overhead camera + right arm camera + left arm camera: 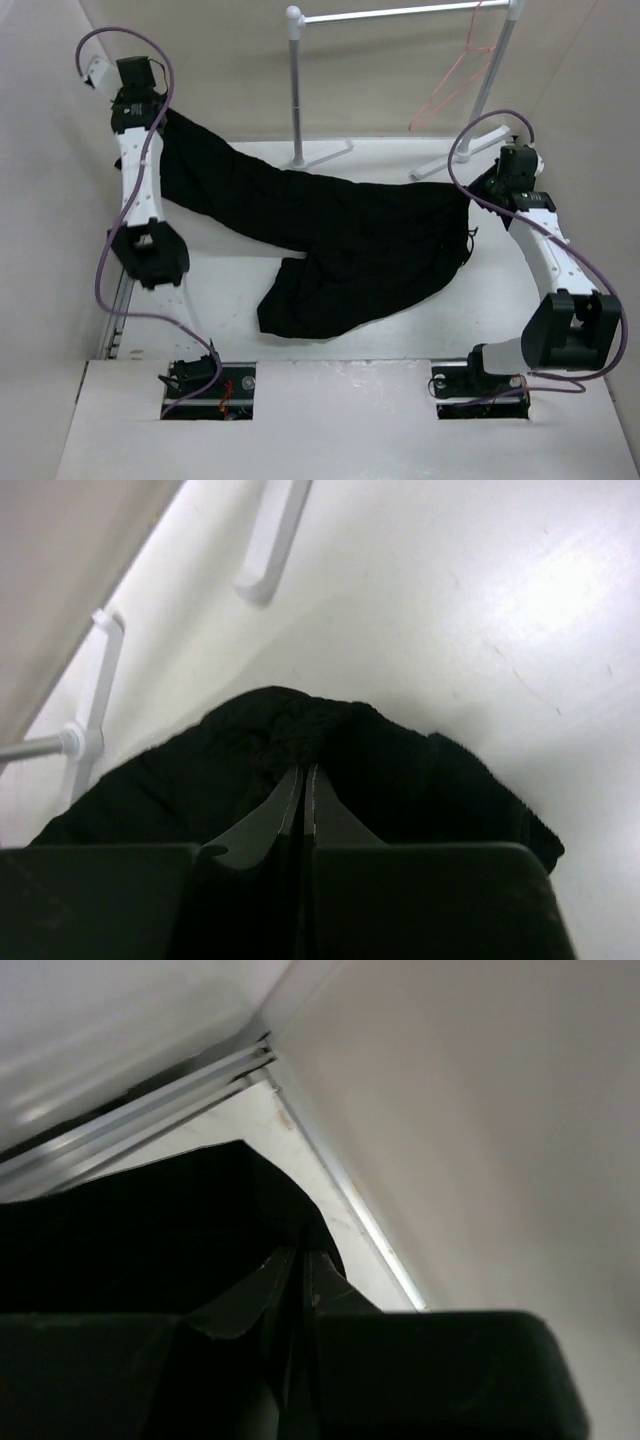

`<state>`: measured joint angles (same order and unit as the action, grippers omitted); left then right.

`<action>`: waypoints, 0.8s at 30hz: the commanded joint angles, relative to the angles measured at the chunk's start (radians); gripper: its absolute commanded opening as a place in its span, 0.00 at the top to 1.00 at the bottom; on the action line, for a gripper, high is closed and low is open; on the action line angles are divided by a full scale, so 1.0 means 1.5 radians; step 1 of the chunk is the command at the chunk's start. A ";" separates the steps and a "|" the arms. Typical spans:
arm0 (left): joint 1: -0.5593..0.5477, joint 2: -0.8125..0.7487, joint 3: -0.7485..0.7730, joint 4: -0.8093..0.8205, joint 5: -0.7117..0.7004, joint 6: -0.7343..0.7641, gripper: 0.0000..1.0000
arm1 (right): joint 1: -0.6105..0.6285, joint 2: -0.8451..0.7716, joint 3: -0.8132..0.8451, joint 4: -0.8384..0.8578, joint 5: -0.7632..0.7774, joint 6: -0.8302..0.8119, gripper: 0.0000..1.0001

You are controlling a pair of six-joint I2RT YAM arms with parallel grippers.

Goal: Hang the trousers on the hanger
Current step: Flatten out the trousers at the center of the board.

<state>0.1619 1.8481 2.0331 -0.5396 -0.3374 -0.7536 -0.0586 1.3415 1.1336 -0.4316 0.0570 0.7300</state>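
Observation:
The black trousers (330,235) are stretched across the table between both arms, with a folded leg lying toward the front. My left gripper (160,115) is shut on one end of the trousers (150,1220) at the far left, by the wall. My right gripper (478,195) is shut on the other end of the trousers (300,740) at the right. In both wrist views the jaws stand nearly closed with black fabric pinched between them. The pink-orange wire hanger (455,80) hangs from the rack bar at the back right, apart from both grippers.
A white-and-silver garment rack (296,90) stands at the back, its feet (322,155) resting on the table behind the trousers; one of them (275,540) shows in the right wrist view. Walls close in on the left and right. The table's metal edge rail (340,1180) runs beside the left gripper.

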 commanded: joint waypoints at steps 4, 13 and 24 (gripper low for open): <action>0.014 0.455 0.510 -0.227 0.032 0.027 0.63 | -0.018 0.137 0.116 0.094 0.023 -0.008 0.97; 0.029 0.086 -0.139 0.000 0.033 0.014 0.49 | -0.033 0.287 0.260 0.076 0.033 0.009 0.89; -0.256 -0.356 -0.776 0.008 0.107 -0.084 0.51 | -0.008 0.109 0.061 0.048 0.067 0.042 0.34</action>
<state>-0.1783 1.3537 1.0199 -0.4328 -0.2302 -0.8127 -0.0879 1.6184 1.3262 -0.3599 0.1192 0.7639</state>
